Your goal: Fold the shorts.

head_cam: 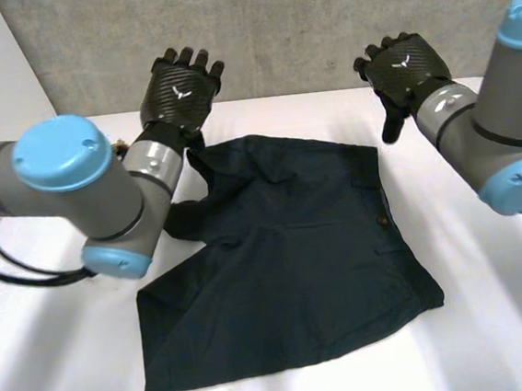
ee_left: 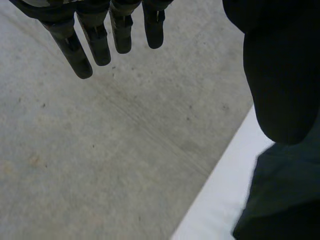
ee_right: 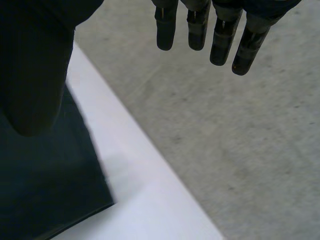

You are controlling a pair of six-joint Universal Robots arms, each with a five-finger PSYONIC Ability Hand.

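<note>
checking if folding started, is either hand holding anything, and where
Nothing is held: the left hand and right hand are open near the dark navy cloth shorts on the white table.

1. The head view looks from above and behind, between the two arms, down at the white table (head_cam: 495, 321). It faces the grey wall (head_cam: 300, 25) beyond the far edge and takes in the whole shorts (head_cam: 296, 266).
2. The left wrist view sits very near the left hand (ee_left: 72, 50). It looks along the palm, past the straight fingers, at the wall.
3. The right wrist view sits equally near the right hand (ee_right: 247, 47), fingers also straight, facing the same wall.
4. All three views share the wall, the table's far edge and the far part of the shorts.
</note>
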